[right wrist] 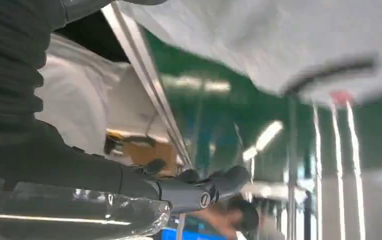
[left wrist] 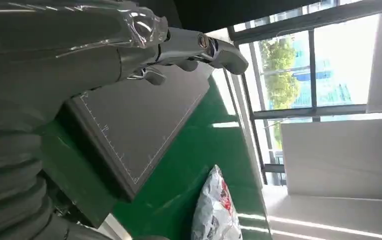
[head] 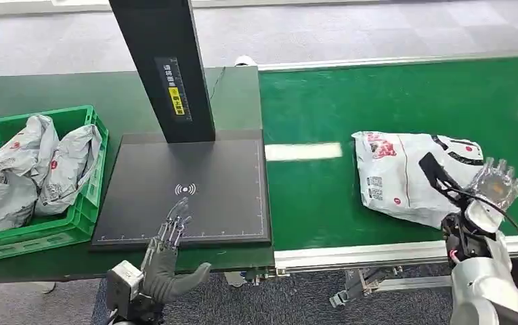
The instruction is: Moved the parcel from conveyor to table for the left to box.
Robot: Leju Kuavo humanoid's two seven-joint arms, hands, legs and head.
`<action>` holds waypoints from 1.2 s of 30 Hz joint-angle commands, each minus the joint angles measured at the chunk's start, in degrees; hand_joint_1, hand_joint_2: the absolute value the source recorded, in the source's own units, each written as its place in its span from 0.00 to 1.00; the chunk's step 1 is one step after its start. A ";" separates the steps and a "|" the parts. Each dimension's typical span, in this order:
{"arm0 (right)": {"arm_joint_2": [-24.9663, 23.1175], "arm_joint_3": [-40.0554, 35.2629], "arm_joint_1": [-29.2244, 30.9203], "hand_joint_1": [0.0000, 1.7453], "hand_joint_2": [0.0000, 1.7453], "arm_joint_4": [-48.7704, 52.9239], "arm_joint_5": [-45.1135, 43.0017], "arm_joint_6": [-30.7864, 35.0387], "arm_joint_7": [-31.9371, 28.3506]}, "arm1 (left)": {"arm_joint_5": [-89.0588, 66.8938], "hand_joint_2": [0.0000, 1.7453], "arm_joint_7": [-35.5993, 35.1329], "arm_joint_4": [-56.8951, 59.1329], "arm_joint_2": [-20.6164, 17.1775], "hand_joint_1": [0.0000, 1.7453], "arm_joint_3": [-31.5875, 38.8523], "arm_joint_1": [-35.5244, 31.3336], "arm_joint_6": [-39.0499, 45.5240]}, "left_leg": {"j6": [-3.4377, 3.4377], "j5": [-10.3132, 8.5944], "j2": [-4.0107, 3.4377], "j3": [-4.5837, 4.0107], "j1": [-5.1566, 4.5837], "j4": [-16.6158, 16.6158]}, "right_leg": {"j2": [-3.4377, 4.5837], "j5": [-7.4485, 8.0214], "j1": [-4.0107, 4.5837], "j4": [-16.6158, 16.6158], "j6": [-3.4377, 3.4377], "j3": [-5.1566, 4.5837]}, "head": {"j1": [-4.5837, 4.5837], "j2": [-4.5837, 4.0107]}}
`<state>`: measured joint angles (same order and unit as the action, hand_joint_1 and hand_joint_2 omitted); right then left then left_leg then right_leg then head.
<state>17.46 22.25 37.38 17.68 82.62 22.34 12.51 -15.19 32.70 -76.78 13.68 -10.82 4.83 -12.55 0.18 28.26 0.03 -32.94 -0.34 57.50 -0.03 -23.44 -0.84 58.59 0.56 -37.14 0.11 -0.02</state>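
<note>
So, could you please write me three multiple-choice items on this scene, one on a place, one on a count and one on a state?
1. Where does the white parcel lie?
A. in the green crate
B. on the green conveyor belt
C. on the black pad

2. How many grey bags are in the green crate?
A. none
B. two
C. five

3. What is the left hand doing?
A. holding the parcel
B. pressing a bag
C. holding nothing, fingers apart

Key: 1 B, the parcel rests on the conveyor belt beside the right hand. 2 B, two bags show side by side in the crate. 3 C, the hand sits empty at the front edge of the black pad.
</note>
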 commanded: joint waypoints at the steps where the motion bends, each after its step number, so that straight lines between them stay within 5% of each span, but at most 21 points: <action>1: -2.61 4.27 3.49 0.00 1.00 0.36 -2.96 12.78 -9.41 | -0.07 1.00 0.60 2.06 -1.82 0.00 -1.09 -0.02 1.16 | -0.06 0.03 -0.17 0.09 0.00 -0.05 | 0.16 0.01 -0.01 -0.04 -0.04 0.04 | 0.00 0.00; 6: -3.44 6.80 3.83 0.00 1.00 0.30 -6.30 12.91 -14.65 | -0.09 1.00 1.02 3.30 -1.73 0.00 -1.37 -0.66 1.35 | -0.07 0.01 -0.13 0.11 -0.01 -0.08 | 0.13 0.02 -0.01 -0.06 -0.05 0.08 | 0.00 0.00; 9: -5.03 9.39 4.74 0.00 1.00 -1.02 -11.65 2.20 -25.30 | -0.10 1.00 1.93 5.37 -2.06 0.00 -1.53 -1.92 1.39 | -0.10 0.02 -0.23 0.17 -0.01 -0.11 | 0.22 0.03 -0.01 -0.09 -0.07 0.09 | 0.00 0.00; 11: -5.39 9.50 4.59 0.00 1.00 -0.87 -12.06 0.50 -26.18 | -0.13 1.00 2.26 6.09 -2.08 0.00 -1.57 -2.40 1.34 | -0.12 0.00 -0.26 0.20 -0.01 -0.16 | 0.25 0.06 0.00 -0.13 -0.09 0.12 | 0.00 0.00; 15: -6.17 10.16 6.06 0.00 1.00 -2.90 -12.30 -8.16 -19.97 | -0.50 1.00 2.60 7.88 -1.84 0.00 -2.08 -3.95 1.11 | -0.09 0.00 -0.24 0.20 0.00 -0.10 | 0.24 0.06 0.00 -0.09 -0.07 0.09 | 0.00 0.00; 16: -6.37 11.81 6.73 0.00 1.00 -3.36 -14.03 -15.47 -18.79 | -0.66 1.00 2.62 8.08 -1.98 0.00 -2.33 -4.18 1.03 | -0.11 -0.02 -0.19 0.20 0.00 -0.13 | 0.19 0.06 0.00 -0.10 -0.08 0.10 | 0.00 0.00; 21: -6.32 12.06 6.82 0.00 1.00 -3.16 -14.25 -16.31 -18.64 | -0.68 1.00 2.63 8.30 -2.04 0.00 -2.29 -4.31 1.03 | -0.03 -0.03 -0.18 0.17 -0.01 -0.08 | 0.13 0.02 -0.01 -0.06 -0.05 0.09 | 0.00 0.00; 24: -6.49 16.62 8.16 0.00 1.00 -3.68 -18.56 -25.40 -16.61 | -1.01 1.00 2.78 9.05 -2.12 0.00 -2.79 -4.82 0.69 | -0.04 -0.03 -0.14 0.17 -0.01 -0.09 | 0.09 0.01 -0.01 -0.06 -0.05 0.07 | 0.00 0.00; 29: -6.85 13.48 8.92 0.00 1.00 -4.59 -14.49 -34.00 -2.50 | -1.44 1.00 2.40 10.30 -1.80 0.00 -3.32 -6.44 0.37 | 0.00 -0.04 -0.09 0.07 -0.03 -0.02 | 0.05 0.02 -0.02 0.00 -0.03 -0.01 | 0.00 0.00; 36: -6.61 13.61 6.21 0.00 1.00 -4.73 -11.49 -40.02 6.37 | -1.42 1.00 1.69 12.36 -1.54 0.00 -3.11 -7.88 0.11 | -0.03 -0.06 0.01 0.20 -0.01 -0.09 | -0.05 0.00 0.00 -0.08 -0.05 0.12 | 0.00 0.00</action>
<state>11.15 35.01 42.92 15.94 68.95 -14.64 13.80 -16.57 35.04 -70.03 13.31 -12.85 -0.35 -12.13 0.23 28.21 0.05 -32.86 -0.35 57.51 -0.09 -23.43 -0.84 58.59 0.55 -37.15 0.11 -0.02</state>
